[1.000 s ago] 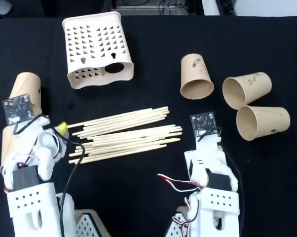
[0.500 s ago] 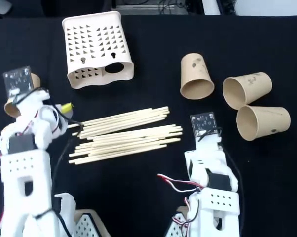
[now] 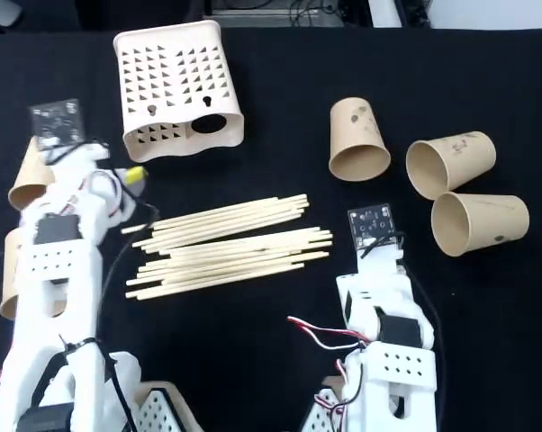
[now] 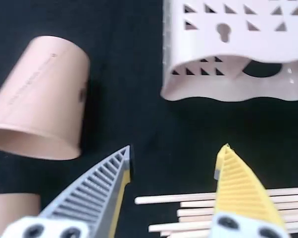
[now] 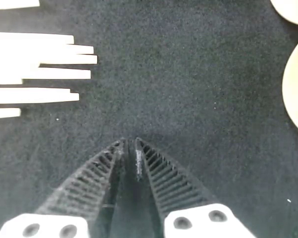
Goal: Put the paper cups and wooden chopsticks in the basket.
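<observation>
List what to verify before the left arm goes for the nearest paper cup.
1. Left gripper jaws open: ok.
2. Nothing held between those jaws: ok.
3. Brown paper cup on its side, apart from the jaws, nothing on it: ok.
4. White perforated plastic basket opening facing up: not ok; a perforated face is on top.
5. Right gripper out of the way, jaws shut over the black table: ok.
6. Pale wooden chopsticks clear of the left arm's path: cannot tell.
</observation>
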You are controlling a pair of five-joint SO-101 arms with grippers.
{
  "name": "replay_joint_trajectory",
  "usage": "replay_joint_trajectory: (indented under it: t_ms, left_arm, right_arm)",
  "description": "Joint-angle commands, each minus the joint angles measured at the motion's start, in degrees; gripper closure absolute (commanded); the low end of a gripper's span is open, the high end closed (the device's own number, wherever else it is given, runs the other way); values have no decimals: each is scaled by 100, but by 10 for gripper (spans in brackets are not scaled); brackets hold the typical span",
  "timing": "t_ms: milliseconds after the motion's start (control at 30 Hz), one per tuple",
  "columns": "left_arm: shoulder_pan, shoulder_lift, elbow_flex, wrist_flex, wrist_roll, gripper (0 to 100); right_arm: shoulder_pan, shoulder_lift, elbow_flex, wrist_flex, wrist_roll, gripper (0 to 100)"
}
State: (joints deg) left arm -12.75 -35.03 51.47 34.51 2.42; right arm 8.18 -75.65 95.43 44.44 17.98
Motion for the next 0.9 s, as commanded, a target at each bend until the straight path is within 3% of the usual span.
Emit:
replay_joint_trajectory:
  t_ms: [0, 233, 400, 500, 667, 867]
  left_arm:
    - [312, -9, 259, -914, -35, 726]
    - [92, 9, 673, -2286, 404, 727]
    - [75, 387, 435, -2453, 343, 743]
    - [-57, 1037, -57, -2277, 369, 742]
    - [-22, 1644, -752, -1240, 721, 720]
    - [-31, 1644, -778, -1152, 809, 720]
  right_arm:
    - [53, -57, -22, -114, 44, 962]
    - [53, -57, -22, -114, 44, 962]
    - [53, -57, -22, -114, 44, 962]
    - [53, -57, -22, -114, 44, 962]
    - [53, -57, -22, -114, 44, 962]
    - [53, -57, -22, -114, 44, 962]
